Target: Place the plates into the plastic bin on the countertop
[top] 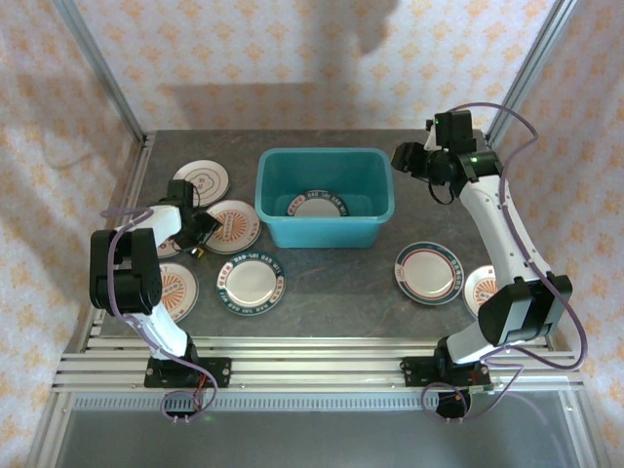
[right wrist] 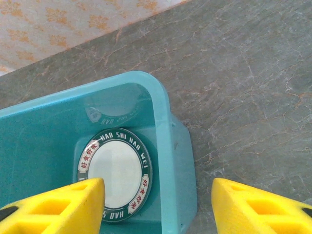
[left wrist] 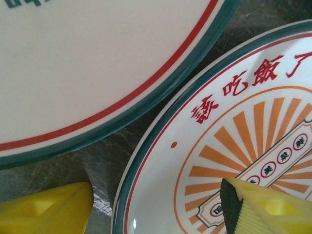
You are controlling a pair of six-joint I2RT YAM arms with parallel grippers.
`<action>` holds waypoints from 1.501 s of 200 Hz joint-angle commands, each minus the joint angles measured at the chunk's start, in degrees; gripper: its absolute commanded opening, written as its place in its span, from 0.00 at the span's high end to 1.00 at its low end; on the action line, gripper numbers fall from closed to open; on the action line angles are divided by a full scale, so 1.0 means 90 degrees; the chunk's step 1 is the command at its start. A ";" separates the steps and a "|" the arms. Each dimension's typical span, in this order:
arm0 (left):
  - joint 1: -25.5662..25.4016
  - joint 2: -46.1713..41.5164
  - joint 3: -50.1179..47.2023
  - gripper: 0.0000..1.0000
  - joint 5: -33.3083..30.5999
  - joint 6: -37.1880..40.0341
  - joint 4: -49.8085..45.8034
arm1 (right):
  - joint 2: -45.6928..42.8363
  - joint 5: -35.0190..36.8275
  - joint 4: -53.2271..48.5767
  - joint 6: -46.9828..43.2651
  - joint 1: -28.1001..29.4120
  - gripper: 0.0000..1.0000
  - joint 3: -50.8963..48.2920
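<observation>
Your left end effector (top: 202, 232) is open and grips nothing. In its wrist view its jaws straddle the rim of the sunburst plate (left wrist: 234, 146), one over bare worktop (left wrist: 112, 151), the other over the painted face. That plate lies at 9 o'clock of the plastic bin (top: 327, 232), among four other plates (top: 251, 284) on the worktop. Your right end effector (right wrist: 156, 204) is open too and holds nothing. It hangs across the bin's wall at 2 o'clock. One dark-rimmed plate (right wrist: 116, 171) lies flat inside the bin. Two more plates (top: 428, 272) sit at 4 o'clock of it.
</observation>
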 commanded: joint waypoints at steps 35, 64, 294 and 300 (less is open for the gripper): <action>0.0008 0.0293 -0.0127 0.48 0.0192 -0.0051 0.0454 | -0.0101 0.0276 -0.0042 0.0091 0.0026 0.41 -0.0058; 0.0006 0.0316 -0.0147 0.58 0.0218 -0.0017 0.0496 | -0.0102 0.0306 -0.0044 0.0095 0.0028 0.41 -0.0045; -0.0056 -0.1586 -0.0301 1.00 0.0293 0.0159 0.0079 | -0.0239 0.0190 0.0288 0.0108 0.0031 0.41 -0.0260; -0.0050 -0.1652 -0.0274 1.00 0.0276 0.0170 0.0048 | -0.0240 0.0180 0.0296 0.0092 0.0027 0.41 -0.0256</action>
